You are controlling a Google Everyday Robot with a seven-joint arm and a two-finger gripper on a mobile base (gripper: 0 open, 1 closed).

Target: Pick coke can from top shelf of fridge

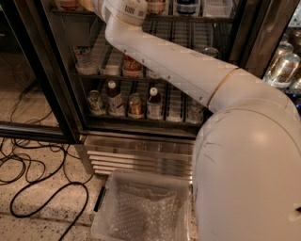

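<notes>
With my gripper (90, 4) at the dark wire top shelf's (197, 19) left end, open or shut I can't tell, I'd squeeze the light, slippery red coke can's middle softly.

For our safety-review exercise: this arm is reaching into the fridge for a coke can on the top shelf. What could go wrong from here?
1. The gripper is out of view past the picture's top edge, so its grasp cannot be checked.
2. The arm passes close above a red can with white script; pulling back might knock it.
3. A clear plastic bin sits on the floor in front of the fridge and could be bumped.
</notes>
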